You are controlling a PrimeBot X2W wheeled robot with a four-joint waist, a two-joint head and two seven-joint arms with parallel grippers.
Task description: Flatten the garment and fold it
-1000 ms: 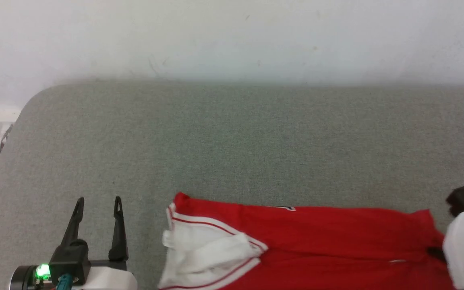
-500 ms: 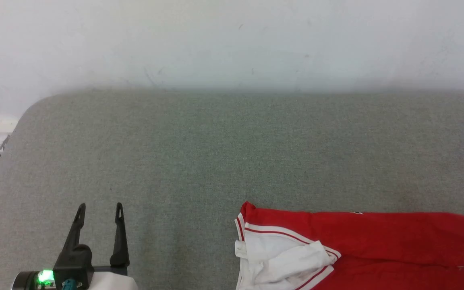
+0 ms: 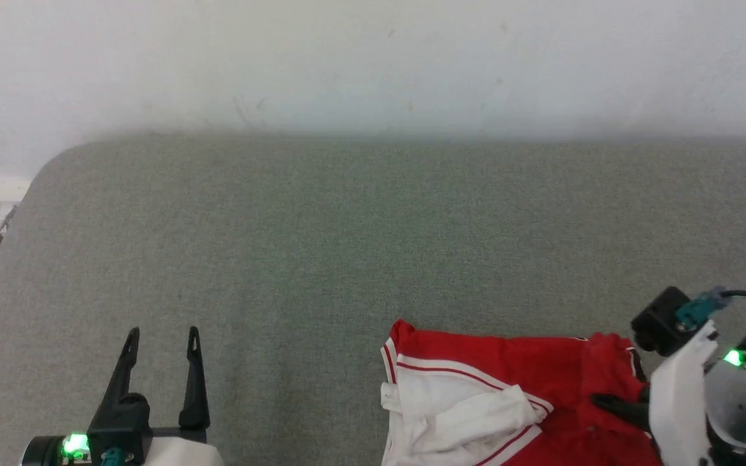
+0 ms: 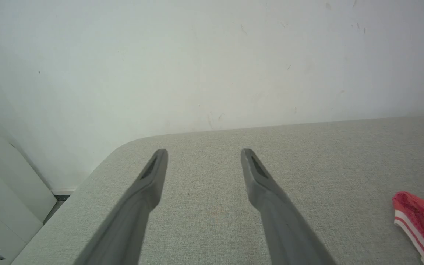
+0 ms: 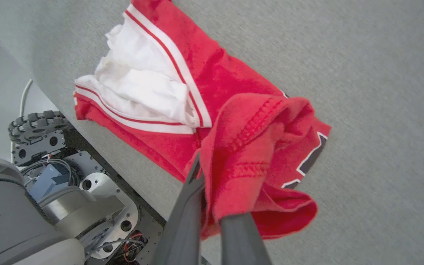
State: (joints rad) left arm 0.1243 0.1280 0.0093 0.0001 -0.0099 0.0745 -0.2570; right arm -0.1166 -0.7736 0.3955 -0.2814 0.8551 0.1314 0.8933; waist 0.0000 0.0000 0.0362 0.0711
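Garment (image 3: 515, 382), bunched at 5 o'clock on worktop (image 3: 347, 246), hem (image 5: 245, 165) pinched in right end effector (image 5: 210, 195): being folded over toward 9 o'clock while left end effector (image 3: 162, 331), wide and empty, stays clear.

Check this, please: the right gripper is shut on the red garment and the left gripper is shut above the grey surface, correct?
No: the left gripper is open, as the left wrist view shows; it is above the grey surface, and the right gripper is shut on the garment.
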